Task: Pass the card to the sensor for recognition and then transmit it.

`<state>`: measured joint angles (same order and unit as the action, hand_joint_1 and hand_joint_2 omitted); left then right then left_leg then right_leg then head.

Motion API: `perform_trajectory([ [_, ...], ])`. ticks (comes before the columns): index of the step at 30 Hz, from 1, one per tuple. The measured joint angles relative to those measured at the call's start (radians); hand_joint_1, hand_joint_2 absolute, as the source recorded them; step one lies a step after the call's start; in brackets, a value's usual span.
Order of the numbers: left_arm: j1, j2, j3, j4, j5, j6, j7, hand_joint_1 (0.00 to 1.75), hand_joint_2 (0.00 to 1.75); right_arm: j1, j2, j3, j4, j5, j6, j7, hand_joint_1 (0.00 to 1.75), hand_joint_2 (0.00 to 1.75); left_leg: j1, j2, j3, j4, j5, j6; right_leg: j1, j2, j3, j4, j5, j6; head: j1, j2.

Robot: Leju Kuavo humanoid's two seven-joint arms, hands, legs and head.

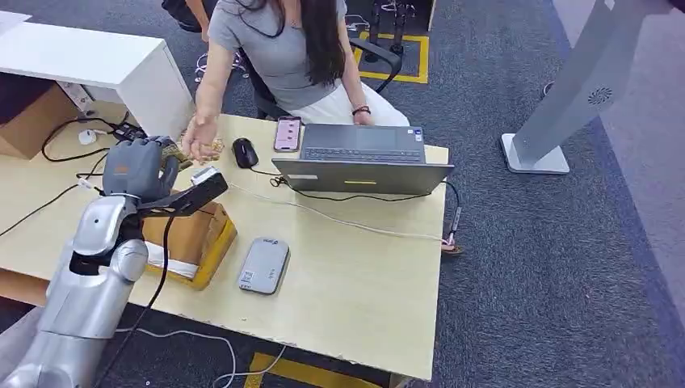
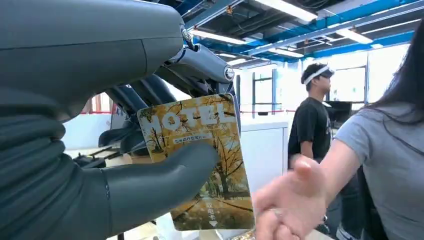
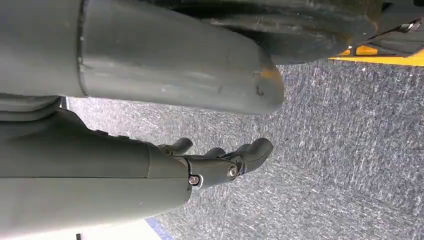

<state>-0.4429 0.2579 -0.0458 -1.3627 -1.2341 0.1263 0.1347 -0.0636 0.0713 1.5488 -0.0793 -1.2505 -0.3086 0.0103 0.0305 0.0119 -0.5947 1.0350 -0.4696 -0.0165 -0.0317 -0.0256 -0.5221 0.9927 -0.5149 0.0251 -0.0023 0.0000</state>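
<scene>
Left hand: the left hand point(image 1: 139, 167) is raised above the far left part of the table; in the left wrist view its thumb point(image 2: 165, 172) presses on the face of the card and the dark fingers point(image 2: 150, 95) lie behind it, so the card is pinched and held.
Right hand: the right hand point(image 3: 210, 162) hangs over the grey carpet point(image 3: 340, 165); the fingers are a little curled and apart from the thumb, and nothing is in them.
Card position: the card point(image 2: 202, 160) stands nearly upright in the left hand, its long side vertical, and its lower part sticks out below the thumb. In the head view only an edge of the card point(image 1: 171, 151) shows between the robot's fingers and the person's hand.
Card look: a picture of yellow autumn trees and a path, the white word "HOTEL" across the top, and small text that is too small to read.
Person's hand: the person's hand point(image 1: 200, 139) is stretched out just beside the card; if it touches the card cannot be told.
Cardboard box: an open brown box point(image 1: 194, 234) stands under the left forearm, with something white point(image 1: 165, 260) at its near side.
Sensor: a flat grey device point(image 1: 264, 264) lies on the table point(image 1: 363, 291), just beside the box and near the front edge.
Other things: a laptop point(image 1: 362, 162), a phone point(image 1: 287, 133) and a black mouse point(image 1: 245, 152) lie in front of the seated person.
</scene>
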Motion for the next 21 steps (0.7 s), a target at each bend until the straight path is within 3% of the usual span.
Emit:
perform_trajectory([
  [12, -0.028, 0.004, -0.008, 0.016, -0.011, -0.002, 0.018, 1.75, 1.75, 0.0, 0.0, 0.0, -0.001, 0.001, 0.002, 0.0, 0.0, 0.0, 0.0, 0.0, 0.0, 0.0, 0.0, 0.0, 0.0, 0.0, 0.0, 0.0, 0.0, 0.0, 0.0, 0.0],
  [17, -0.176, 0.016, -0.057, 0.124, -0.148, 0.006, 0.095, 1.75, 1.75, -0.001, -0.004, 0.0, -0.003, 0.024, 0.019, -0.007, 0.0, 0.0, 0.0, -0.001, -0.001, 0.0, 0.001, -0.001, 0.0, -0.001, -0.001, 0.0, 0.001, -0.001, 0.0, 0.0],
  [21, -0.295, 0.02, -0.08, 0.228, -0.194, 0.017, 0.111, 1.75, 1.75, -0.001, -0.013, 0.0, -0.008, 0.039, 0.039, -0.015, 0.0, 0.0, 0.0, 0.0, -0.001, 0.0, 0.002, 0.0, 0.0, 0.0, -0.001, 0.0, 0.002, -0.001, 0.0, 0.0],
])
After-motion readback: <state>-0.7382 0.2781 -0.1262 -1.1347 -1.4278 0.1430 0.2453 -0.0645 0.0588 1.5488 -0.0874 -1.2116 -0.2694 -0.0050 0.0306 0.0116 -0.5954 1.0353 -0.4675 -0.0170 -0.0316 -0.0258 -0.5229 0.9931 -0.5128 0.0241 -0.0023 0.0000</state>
